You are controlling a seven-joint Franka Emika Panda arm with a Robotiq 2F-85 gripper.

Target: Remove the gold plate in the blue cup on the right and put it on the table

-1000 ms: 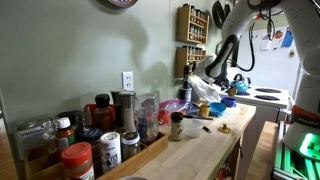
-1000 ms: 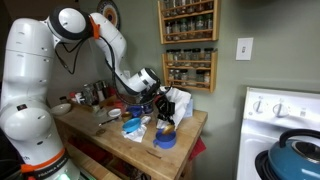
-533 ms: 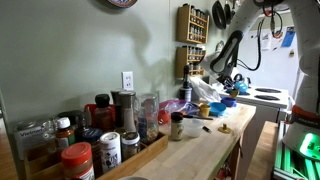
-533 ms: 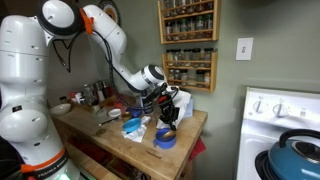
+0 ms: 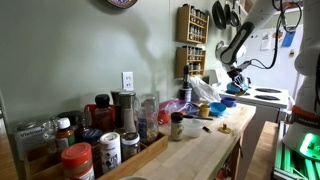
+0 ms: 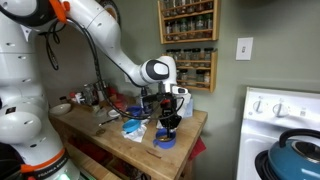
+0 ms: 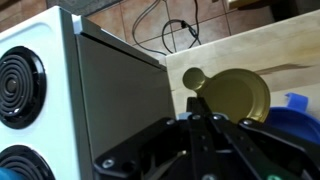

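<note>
— Progress on the gold plate (image 7: 238,97), then: where is it sitting right now?

— You are carrying it. It is hanging off the tips of the gripper (image 7: 205,120), whose fingers are pressing together on its near rim. In the wrist view it is floating above the pale wood of the counter (image 7: 275,55), with the blue cup (image 7: 300,108) showing just beside it at the frame's edge. It is no longer lying in that cup.

— What is changing?

— Over the last second you have been moving the wrist sideways and swinging it more upright. In an exterior view the gripper (image 6: 170,118) is now pointing more steeply down above the blue cup (image 6: 165,141), where before it was reaching in at a slant. That is telling me, as I judge it, that the lift-out is done and only the set-down is remaining.

— And the arm?

— The arm (image 6: 105,45) is arching high over the counter and dropping to the wrist near the counter's end, close to the white stove (image 7: 60,40). You are working near that edge, so you are needing a bare patch of wood clear of the cup. Be moving the plate inward before letting go, or it is risking sliding off.
</note>
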